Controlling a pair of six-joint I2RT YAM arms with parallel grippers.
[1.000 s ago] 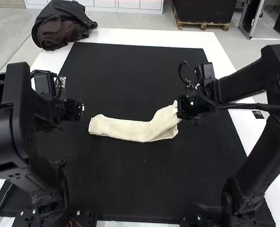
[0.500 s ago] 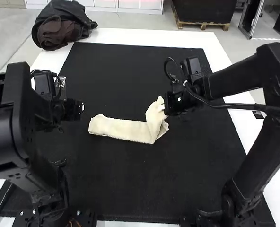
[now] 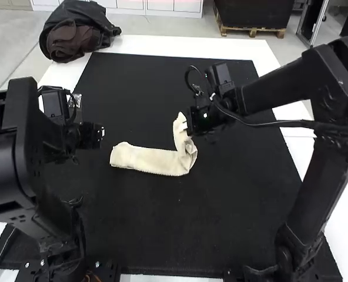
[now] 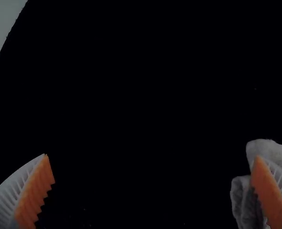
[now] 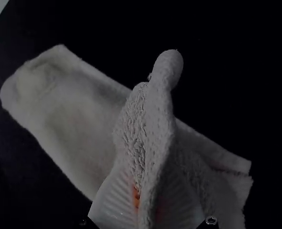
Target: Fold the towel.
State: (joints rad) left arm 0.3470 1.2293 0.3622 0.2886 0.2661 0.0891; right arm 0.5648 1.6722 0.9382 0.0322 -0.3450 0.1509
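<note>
One towel [image 3: 153, 161] (dark bundle [image 3: 71, 38] well apart)

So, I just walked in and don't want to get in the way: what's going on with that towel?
Two robot arms are at a table, and the job is to fold the towel. The right gripper has one end pinched between its fingers and lifted, while the rest lies as a long, narrow strip on the black mat. The left gripper is open near the other end, holding nothing. The fold isn't finished.
</note>
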